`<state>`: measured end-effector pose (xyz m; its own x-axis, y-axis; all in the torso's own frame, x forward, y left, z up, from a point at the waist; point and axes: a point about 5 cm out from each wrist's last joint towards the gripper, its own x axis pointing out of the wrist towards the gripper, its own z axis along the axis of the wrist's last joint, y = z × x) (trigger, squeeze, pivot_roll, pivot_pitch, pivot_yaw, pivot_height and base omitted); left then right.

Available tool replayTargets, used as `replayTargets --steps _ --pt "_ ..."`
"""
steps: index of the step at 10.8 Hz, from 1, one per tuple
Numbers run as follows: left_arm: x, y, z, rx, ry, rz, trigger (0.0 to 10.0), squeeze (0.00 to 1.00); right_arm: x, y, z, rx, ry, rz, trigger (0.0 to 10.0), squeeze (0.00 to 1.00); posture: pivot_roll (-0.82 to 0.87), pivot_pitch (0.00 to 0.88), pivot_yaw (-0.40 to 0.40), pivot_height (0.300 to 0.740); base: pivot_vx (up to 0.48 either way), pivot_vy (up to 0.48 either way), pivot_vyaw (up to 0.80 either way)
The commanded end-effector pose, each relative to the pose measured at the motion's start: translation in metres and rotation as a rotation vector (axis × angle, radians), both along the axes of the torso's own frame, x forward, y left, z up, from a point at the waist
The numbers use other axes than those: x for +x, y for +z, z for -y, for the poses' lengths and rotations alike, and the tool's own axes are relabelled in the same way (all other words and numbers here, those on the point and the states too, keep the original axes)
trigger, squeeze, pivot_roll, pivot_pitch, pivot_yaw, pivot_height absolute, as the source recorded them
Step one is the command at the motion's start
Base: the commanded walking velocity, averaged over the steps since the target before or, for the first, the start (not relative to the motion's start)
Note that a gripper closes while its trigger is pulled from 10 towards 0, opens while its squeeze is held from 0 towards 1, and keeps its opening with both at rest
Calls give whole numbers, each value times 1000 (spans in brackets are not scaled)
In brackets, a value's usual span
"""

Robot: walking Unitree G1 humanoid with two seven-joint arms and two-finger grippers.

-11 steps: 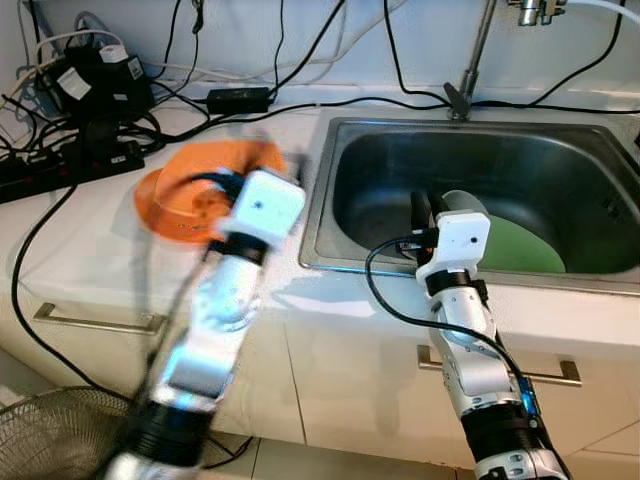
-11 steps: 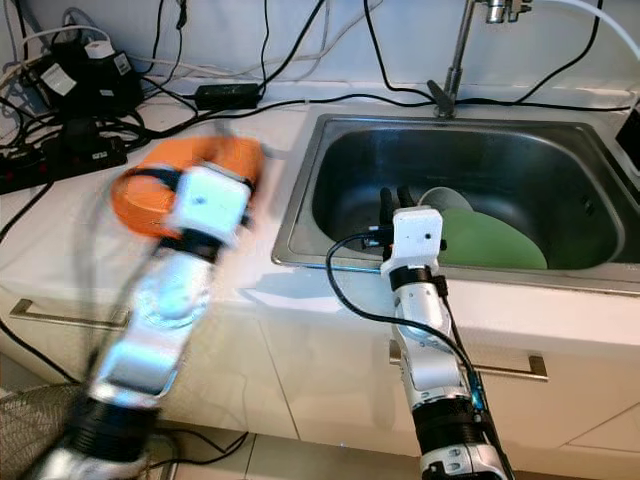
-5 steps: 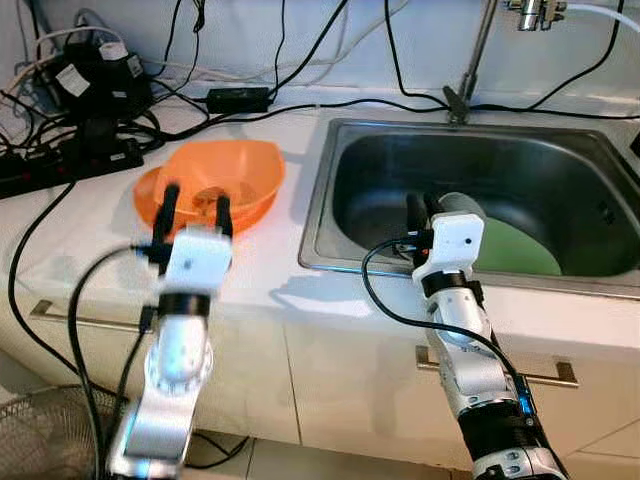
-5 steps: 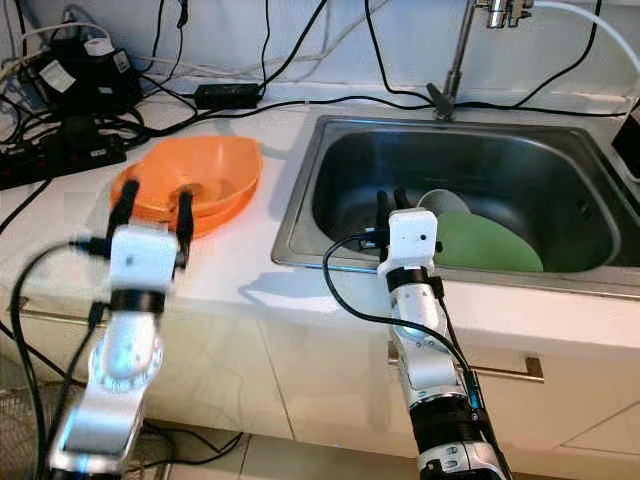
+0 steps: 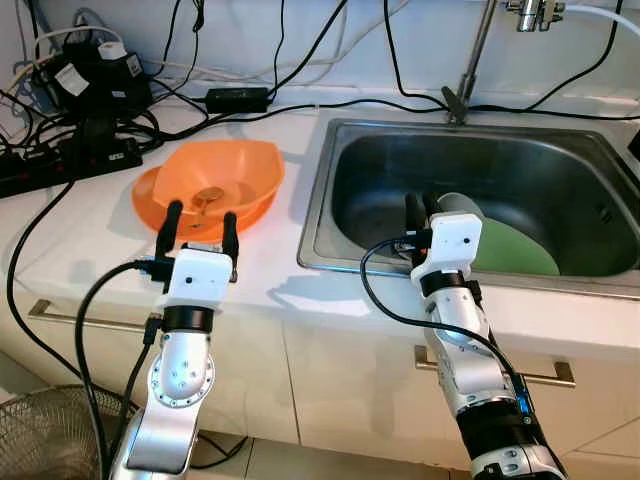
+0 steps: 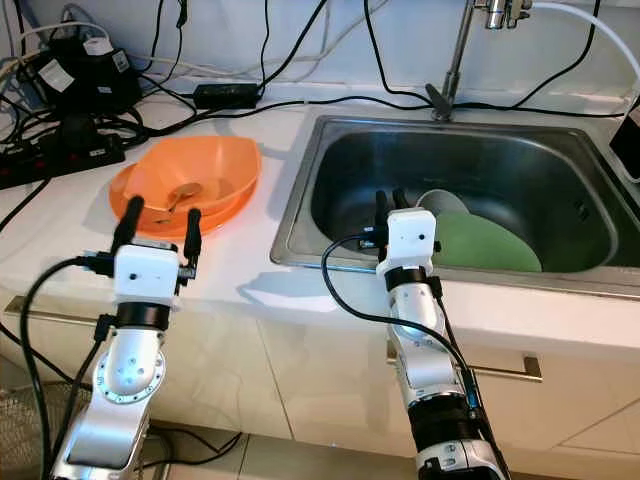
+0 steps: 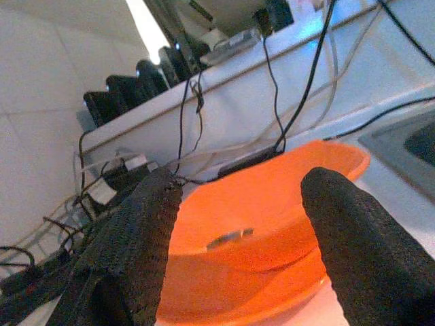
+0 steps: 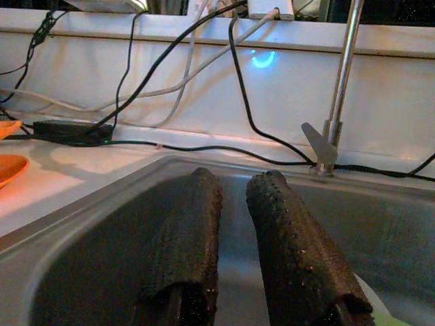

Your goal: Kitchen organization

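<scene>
Beside the sink (image 5: 322, 205), the left gripper (image 5: 201, 219) is spreading its fingers wide toward the orange bowl (image 5: 213, 178), probably preparing a grasp; the right gripper (image 5: 419, 212) is keeping its fingers narrow over the sink, left of the green plate (image 5: 515, 250).

Orange bowl (image 5: 222, 175) on an orange plate (image 5: 150, 203), something small and brownish, perhaps, inside. White countertop (image 5: 80, 240), steel-grey sink (image 5: 340, 180), green plate (image 5: 515, 248) and a pale grey cup (image 5: 462, 203) within. Black cables (image 5: 300, 55) and black power strip (image 5: 50, 168) against a white wall. Silver arms, white wrist housings, textured black fingers (image 7: 136, 251). Cream cabinet fronts (image 5: 340, 380).
</scene>
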<state>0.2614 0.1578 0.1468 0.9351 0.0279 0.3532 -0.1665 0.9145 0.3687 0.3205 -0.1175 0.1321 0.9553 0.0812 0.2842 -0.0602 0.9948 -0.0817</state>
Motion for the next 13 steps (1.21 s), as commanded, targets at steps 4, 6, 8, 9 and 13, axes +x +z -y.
replayTargets --steps 4,6,8,9,13 --pt "13 -2 -14 -11 65 -15 10000 0 0 -8 -4 -1 9 -38 10000 0 112 0 45 740 0 0 0" --pt "23 -2 -14 -20 74 -20 10000 0 0 -8 -5 -2 9 -37 10000 0 108 0 44 740 0 0 0" --pt "29 -1 -11 -36 64 -21 10000 0 0 -8 -5 -3 7 -34 10000 0 100 0 47 740 0 0 0" --pt "31 -1 -9 -42 53 -22 8745 0 0 -8 -4 -4 4 -35 10000 0 98 0 48 740 0 0 0" --pt "34 -2 -8 -57 50 -22 0 0 1 -7 -4 -6 4 -32 10000 0 96 0 48 740 0 0 0"
